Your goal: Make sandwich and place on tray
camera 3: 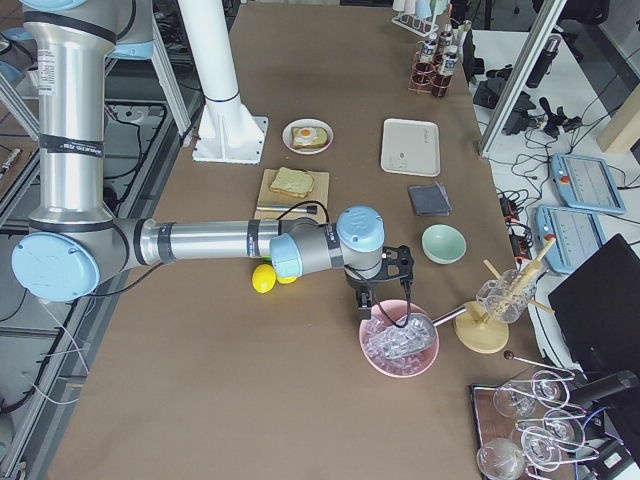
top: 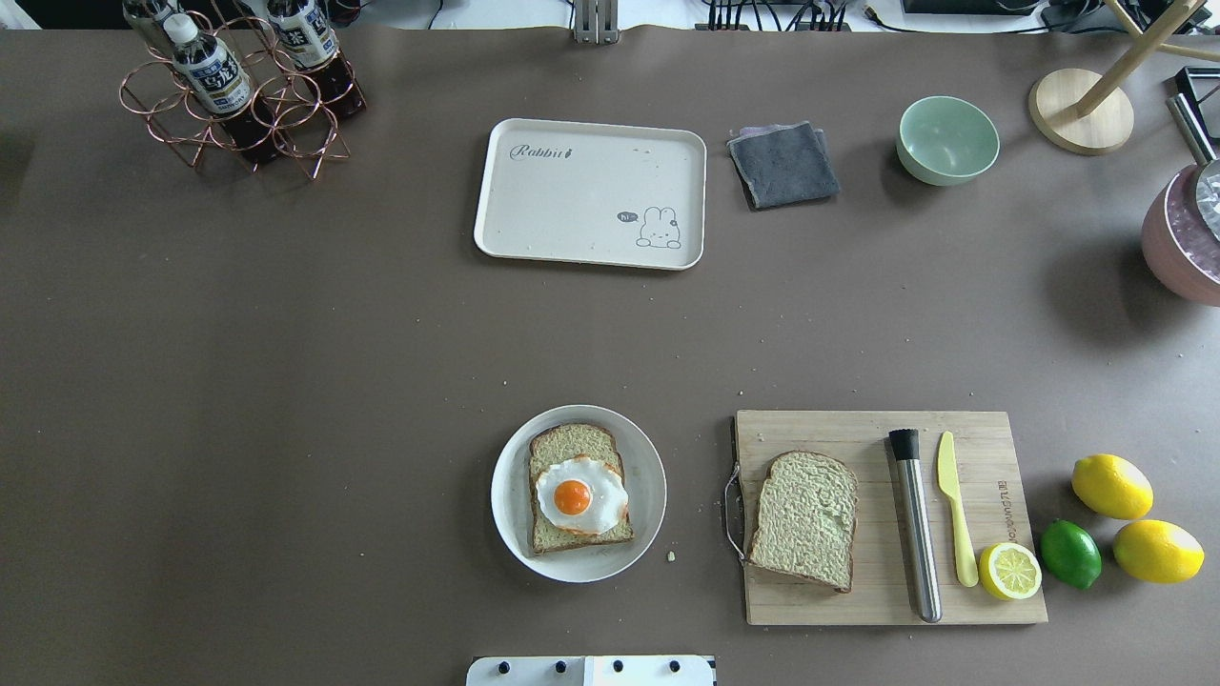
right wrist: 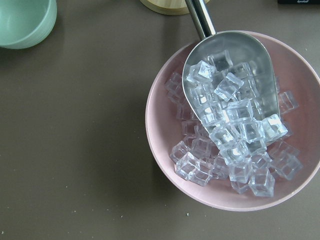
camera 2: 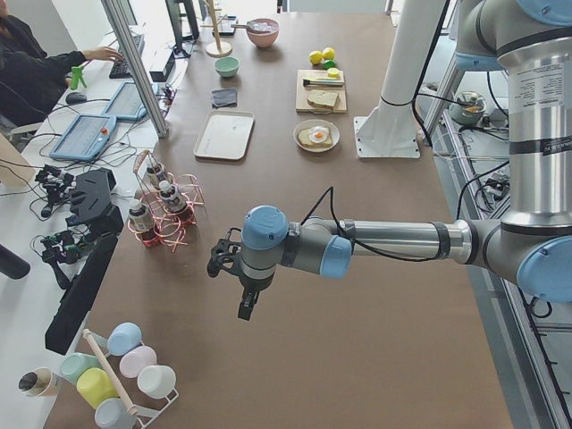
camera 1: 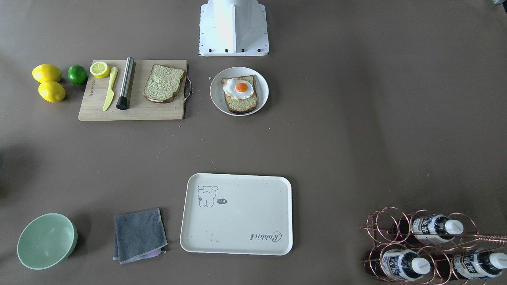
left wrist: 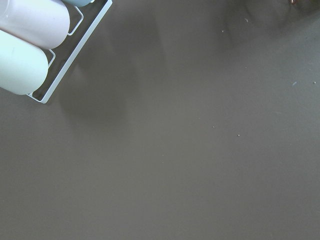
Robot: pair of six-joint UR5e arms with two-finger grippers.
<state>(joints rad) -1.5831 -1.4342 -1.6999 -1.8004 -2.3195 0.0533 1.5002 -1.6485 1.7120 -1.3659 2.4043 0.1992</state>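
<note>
One bread slice (top: 578,488) topped with a white fried egg (top: 579,495) lies on a round white plate (top: 505,495) near the robot base. A second, bare slice (top: 803,519) lies on the wooden cutting board (top: 858,429). The cream tray (top: 591,191) with the "Rabbit" script sits empty across the table. My left gripper (camera 2: 247,307) hangs over bare table far out to the left; my right gripper (camera 3: 366,303) hangs by a pink bowl of ice (camera 3: 400,345) far out to the right. I cannot tell whether either is open or shut.
The board also holds a steel muddler (top: 915,524), a yellow knife (top: 955,519) and a half lemon (top: 1009,571). Two lemons (top: 1111,486) and a lime (top: 1069,553) lie beside it. A grey cloth (top: 782,164), green bowl (top: 947,139) and bottle rack (top: 238,86) line the far edge.
</note>
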